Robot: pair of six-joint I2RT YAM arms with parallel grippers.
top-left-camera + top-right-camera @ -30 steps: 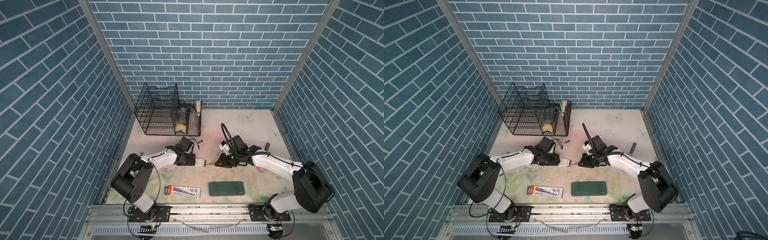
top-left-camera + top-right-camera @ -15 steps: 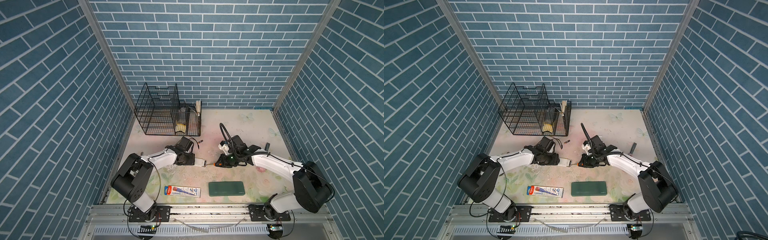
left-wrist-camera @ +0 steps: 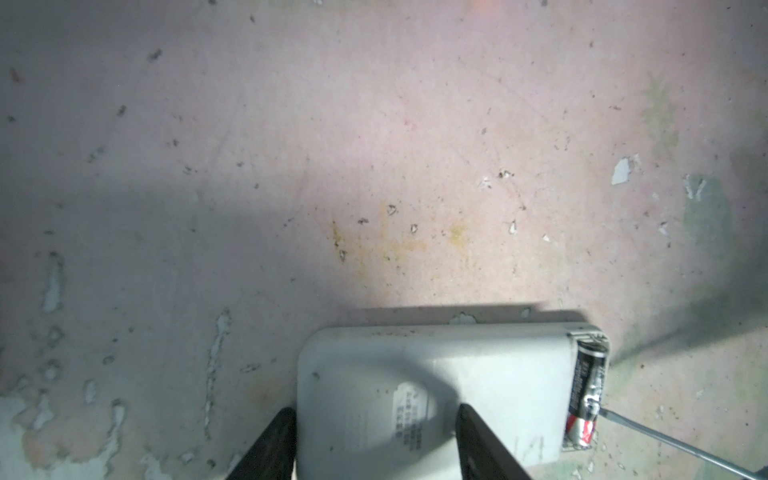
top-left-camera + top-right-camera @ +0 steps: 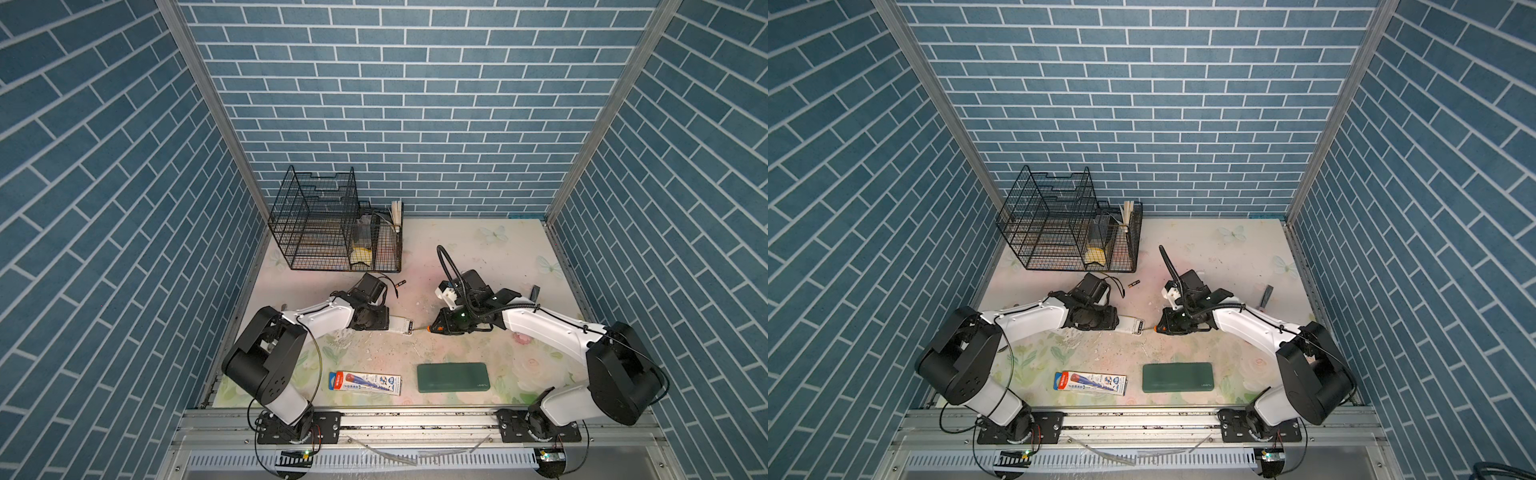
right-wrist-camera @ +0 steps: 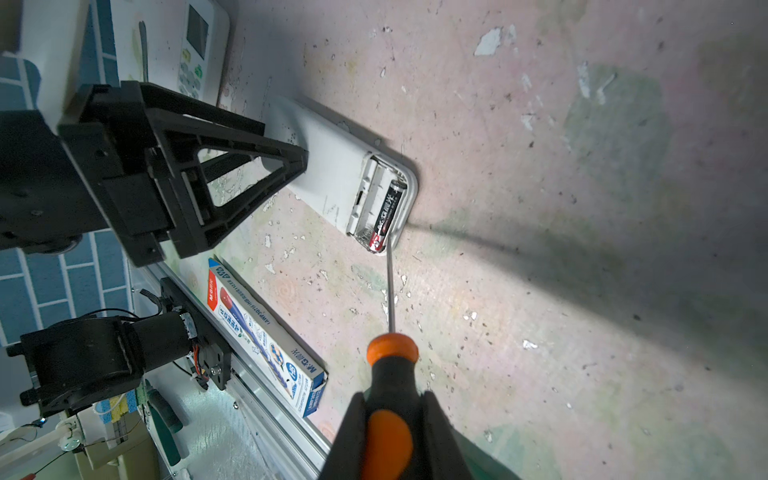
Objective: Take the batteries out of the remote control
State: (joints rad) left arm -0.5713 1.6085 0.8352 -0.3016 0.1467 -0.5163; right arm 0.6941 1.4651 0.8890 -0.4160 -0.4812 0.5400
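Nearest the rail, a blue-and-white box (image 4: 365,383) and a dark green case (image 4: 453,377) lie flat side by side on the flowered worktop (image 4: 478,257).

Behind them the two arms meet at mid-worktop. The left pincer (image 4: 384,323) clamps the white remote (image 4: 400,325), which lies back up; in the left wrist view one finger (image 3: 266,449) presses the remote's edge while the other lies over its back, so the jaws are partly closed on the body. The remote's end compartment stands uncovered. One battery (image 5: 386,216), black with a red end, sits in the outer slot; the slot beside it looks bare.

Opposite, the right pincer (image 5: 390,436) is closed tight on the orange-and-black handle of a screwdriver (image 5: 390,361). Its thin shaft reaches across the gap, and the tip touches the battery's red end at the compartment's corner. In both top views the tool bridges the short space between the pincers.

Farther back, a second battery (image 4: 400,284) lies loose on the worktop, just beyond the left arm's wrist and short of the wire rack (image 4: 328,224). A small dark piece (image 4: 535,292) rests near the right wall; what it is cannot be told.

At the far left corner the black rack stands against the brick wall (image 4: 395,104), holding a yellow item too small to name.
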